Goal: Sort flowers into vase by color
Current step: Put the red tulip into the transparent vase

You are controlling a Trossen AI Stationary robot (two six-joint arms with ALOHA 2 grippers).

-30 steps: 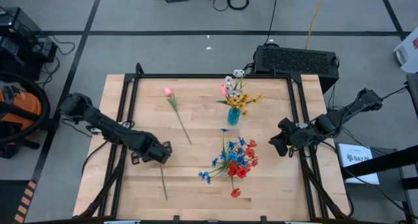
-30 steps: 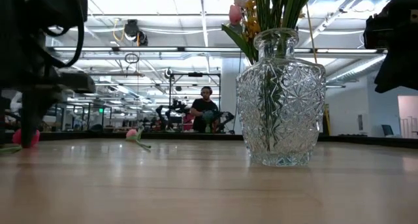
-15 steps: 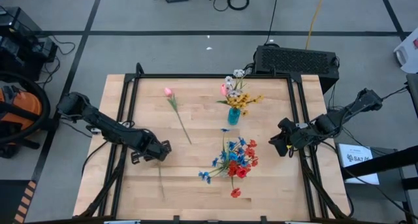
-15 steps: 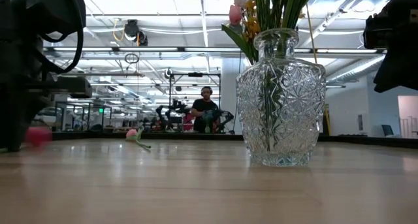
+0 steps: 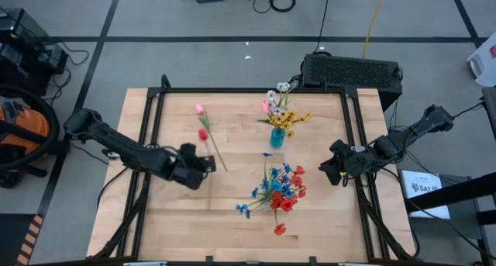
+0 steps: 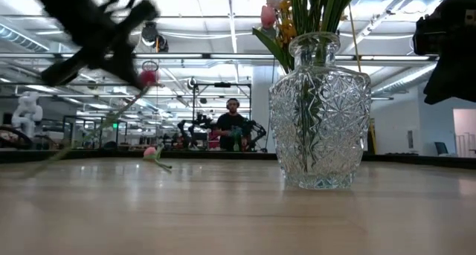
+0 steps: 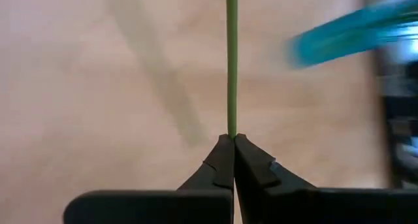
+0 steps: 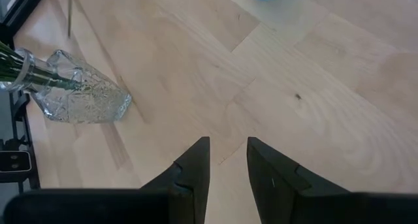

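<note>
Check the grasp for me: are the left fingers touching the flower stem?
Touching: the left wrist view shows the left fingers shut on the green stem.

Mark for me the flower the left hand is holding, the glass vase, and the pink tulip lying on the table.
red flower [image 5: 203, 134], high view, on its bloom.
glass vase [image 6: 320, 114], low view, on its body.
pink tulip [image 5: 199, 109], high view, on its bloom.

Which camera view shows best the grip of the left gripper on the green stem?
The left wrist view: the left gripper is shut on the green stem. The high view shows the gripper small, below the red bloom. The low view blurs it. The right wrist view misses it.
</note>
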